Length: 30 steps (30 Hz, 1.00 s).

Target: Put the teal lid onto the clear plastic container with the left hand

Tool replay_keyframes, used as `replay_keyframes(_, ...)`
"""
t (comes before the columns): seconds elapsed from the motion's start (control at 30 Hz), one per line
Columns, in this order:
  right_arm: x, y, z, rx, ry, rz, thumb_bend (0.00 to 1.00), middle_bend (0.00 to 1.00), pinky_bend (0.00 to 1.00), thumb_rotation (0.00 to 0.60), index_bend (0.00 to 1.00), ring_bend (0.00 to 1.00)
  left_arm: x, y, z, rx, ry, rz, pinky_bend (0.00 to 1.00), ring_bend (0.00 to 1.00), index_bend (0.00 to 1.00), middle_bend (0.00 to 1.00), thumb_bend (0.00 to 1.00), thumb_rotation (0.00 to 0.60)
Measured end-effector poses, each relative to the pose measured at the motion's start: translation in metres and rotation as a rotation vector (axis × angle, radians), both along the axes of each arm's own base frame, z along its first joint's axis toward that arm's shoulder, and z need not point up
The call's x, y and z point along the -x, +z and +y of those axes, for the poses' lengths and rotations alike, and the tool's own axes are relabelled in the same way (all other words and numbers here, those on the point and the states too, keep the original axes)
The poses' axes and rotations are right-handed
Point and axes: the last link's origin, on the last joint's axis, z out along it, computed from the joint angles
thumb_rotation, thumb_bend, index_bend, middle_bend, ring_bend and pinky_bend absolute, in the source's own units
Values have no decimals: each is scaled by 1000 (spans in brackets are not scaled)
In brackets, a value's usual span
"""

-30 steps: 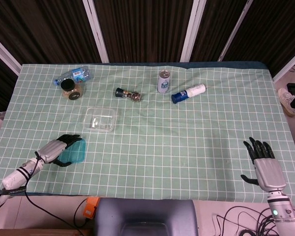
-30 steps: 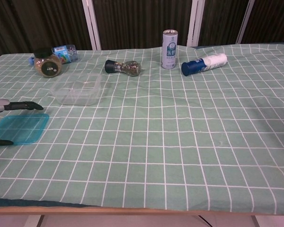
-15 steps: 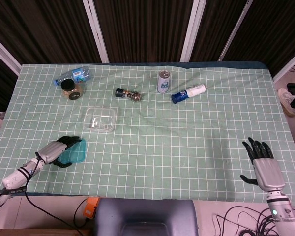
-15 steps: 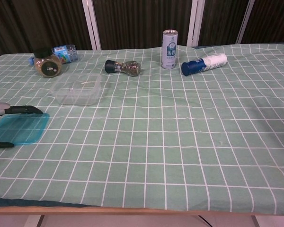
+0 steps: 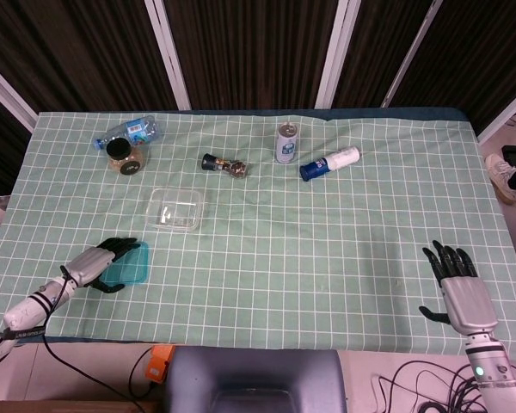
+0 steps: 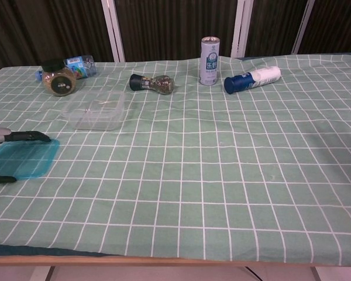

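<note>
Left hand [image 5: 101,262] lies over flat teal plastic lid [image 5: 129,265] near table's front-left edge, fingers spanning its edges; firm grasp cannot be confirmed. Clear rectangular plastic container [image 5: 176,209] sits nearby, further back. Advice: secure both edges, lift level, align corners above container.

A robot test lab — checked green cloth [image 5: 327,249] on a table; dark curtains [image 5: 241,43] behind; floor cables [image 5: 421,383].
</note>
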Motion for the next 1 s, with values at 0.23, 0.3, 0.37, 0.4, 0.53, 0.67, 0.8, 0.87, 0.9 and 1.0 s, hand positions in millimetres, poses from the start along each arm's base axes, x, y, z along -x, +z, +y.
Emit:
replay_keyframes(0.23, 0, -2, 0, -6, 0, 2, 61, 0, 0, 600, 0, 0, 2, 1, -3, -18, -10, -15, 469, 445, 0, 317, 239, 600)
replay_keyframes(0.3, 0, -2, 0, -7, 0, 3, 61, 0, 0, 600, 0, 0, 2, 2, -3, -20, -9, -16, 488, 464, 0, 332, 239, 600)
replay_keyframes(0.37, -1, -2, 0, -7, 0, 3, 61, 0, 0, 600, 0, 0, 2, 3, -2, -24, -7, -15, 491, 466, 0, 333, 238, 600)
replay_keyframes(0.4, -1, -2, 0, -7, 0, 3, 61, 0, 0, 600, 0, 0, 2, 4, -2, -27, -8, -16, 491, 466, 0, 334, 238, 600)
replay_keyframes(0.53, -1, -3, 0, -10, 2, 4, 61, 0, 0, 600, 0, 0, 0, 8, -1, -48, -24, -36, 509, 492, 0, 368, 244, 600)
replay_keyframes(0.67, -1, -3, -1, -12, 3, 2, 61, 0, 0, 600, 0, 0, -6, 17, 0, -79, -49, -65, 532, 527, 0, 408, 246, 600)
replay_keyframes(0.8, -1, -2, 0, -13, 4, -2, 61, 0, 0, 600, 0, 0, -13, 27, 2, -99, -70, -83, 551, 551, 0, 435, 246, 600)
replay_keyframes(0.87, -2, -2, 0, -13, 5, -5, 62, 0, 0, 600, 0, 0, -18, 33, 2, -108, -91, -89, 560, 562, 0, 449, 247, 600)
replay_keyframes(0.9, -1, -1, 0, -13, 5, -7, 62, 0, 0, 600, 0, 0, -21, 36, 2, -112, -102, -91, 563, 566, 0, 455, 248, 600)
replay_keyframes(1.0, -1, -1, 0, -18, 2, -9, 61, 0, 0, 600, 0, 0, -35, 45, 3, -125, -145, -94, 570, 578, 0, 467, 251, 600)
